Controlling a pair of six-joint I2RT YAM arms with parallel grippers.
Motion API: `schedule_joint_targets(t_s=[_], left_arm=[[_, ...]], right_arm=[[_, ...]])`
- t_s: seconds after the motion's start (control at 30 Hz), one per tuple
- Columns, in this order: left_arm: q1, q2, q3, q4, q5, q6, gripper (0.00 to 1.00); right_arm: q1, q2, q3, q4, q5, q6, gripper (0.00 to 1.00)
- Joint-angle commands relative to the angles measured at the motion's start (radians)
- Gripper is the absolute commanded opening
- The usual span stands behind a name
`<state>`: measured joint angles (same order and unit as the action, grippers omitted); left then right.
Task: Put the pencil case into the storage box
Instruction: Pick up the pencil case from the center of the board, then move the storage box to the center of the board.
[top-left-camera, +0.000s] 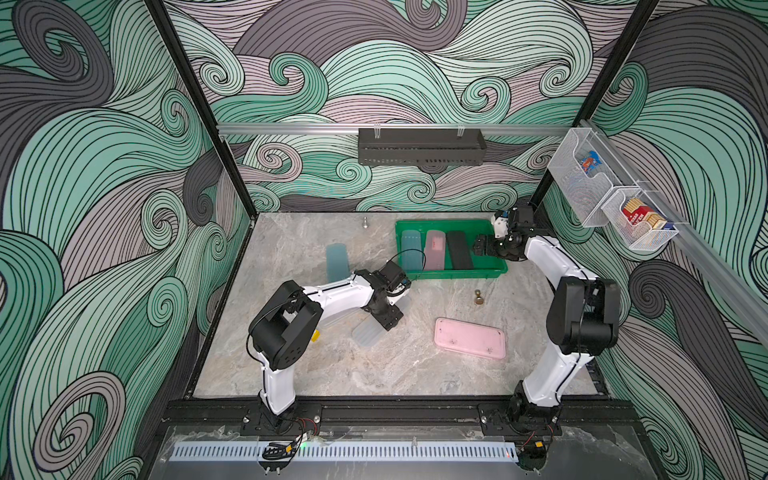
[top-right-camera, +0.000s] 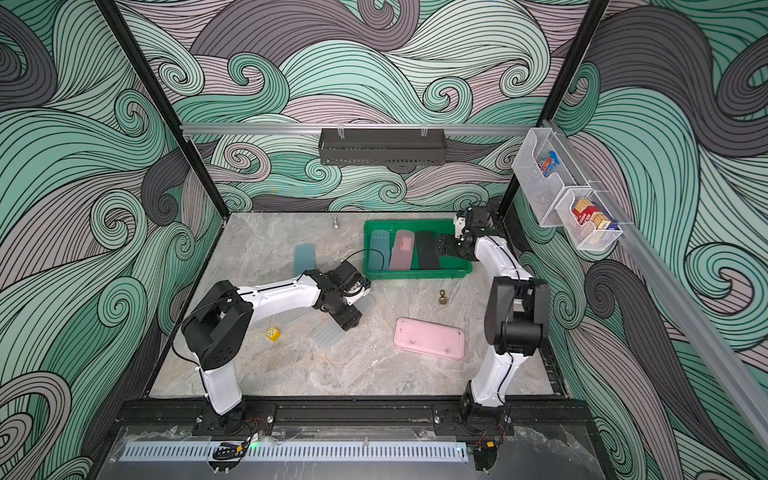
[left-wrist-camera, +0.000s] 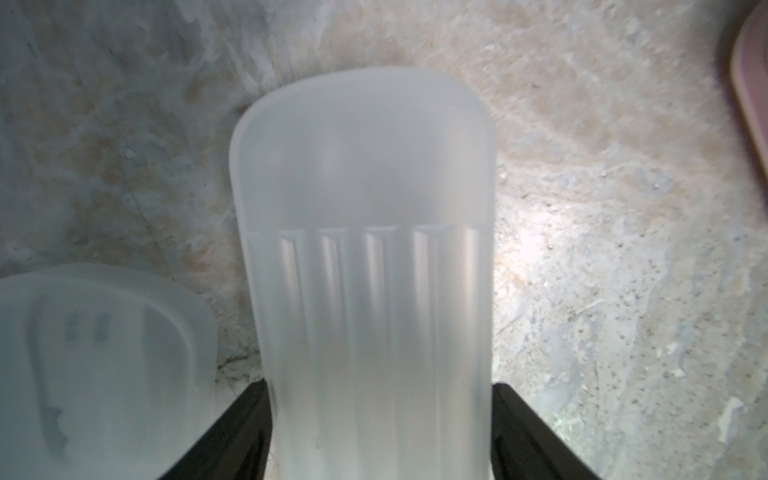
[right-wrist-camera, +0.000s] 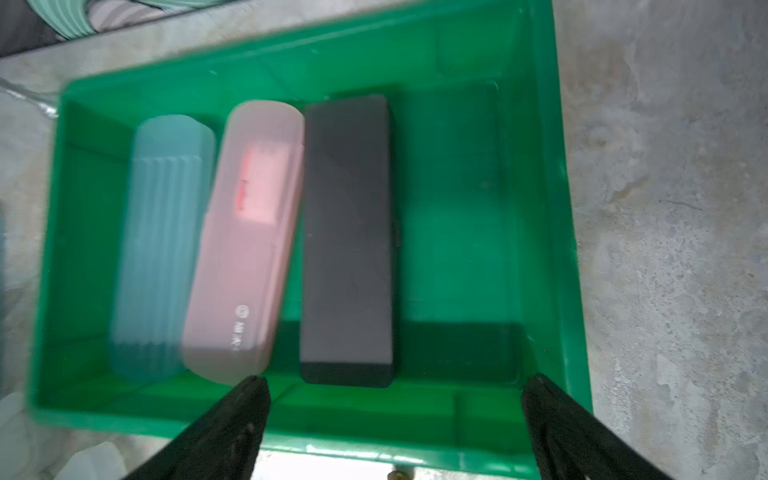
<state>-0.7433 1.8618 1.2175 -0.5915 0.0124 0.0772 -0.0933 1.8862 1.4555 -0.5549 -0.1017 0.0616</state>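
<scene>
The frosted pencil case (left-wrist-camera: 361, 257) sits clamped across its width between the left jaws, which stand wide apart on its long sides; its rounded end juts out past them. Whether it rests on the worktop (top-left-camera: 374, 374) or hangs just above it, I cannot tell. In both top views the arm covers most of it. Beside those jaws a second frosted piece (left-wrist-camera: 95, 353) is blurred and cut off. The storage box (right-wrist-camera: 557, 208) lies under the right jaws, which are spread wide and hold nothing. Beyond them a black case (right-wrist-camera: 347, 241), a pink case (right-wrist-camera: 245, 249) and a teal case (right-wrist-camera: 162, 249) lie abreast inside.
</scene>
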Motion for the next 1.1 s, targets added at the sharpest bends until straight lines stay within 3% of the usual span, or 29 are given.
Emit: schedule_joint_targets(t_s=[0.0,0.3,0.6,0.8,1.07], left_arm=[[0.001,0.055,-0.039,-0.107,-0.035,-0.019,0.66],[0.001,0.065,-0.042,-0.120,-0.051,-0.027,0.64],[0.002,0.056,-0.052,-0.117,-0.067,-0.039,0.64],[0.002,0.061,-0.050,-0.120,-0.075,-0.043,0.64],[0.002,0.044,-0.063,-0.111,-0.075,-0.046,0.64]], right_arm=[[-0.033,0.063,0.049,-0.049,0.055,-0.023,0.99],[-0.052,0.176,0.144,-0.061,0.064,-0.043,0.98],[-0.061,0.109,0.151,-0.072,0.151,-0.075,0.99],[-0.080,0.190,0.193,-0.083,0.138,-0.074,0.99],[-0.069,0.247,0.196,-0.085,0.080,-0.075,0.88]])
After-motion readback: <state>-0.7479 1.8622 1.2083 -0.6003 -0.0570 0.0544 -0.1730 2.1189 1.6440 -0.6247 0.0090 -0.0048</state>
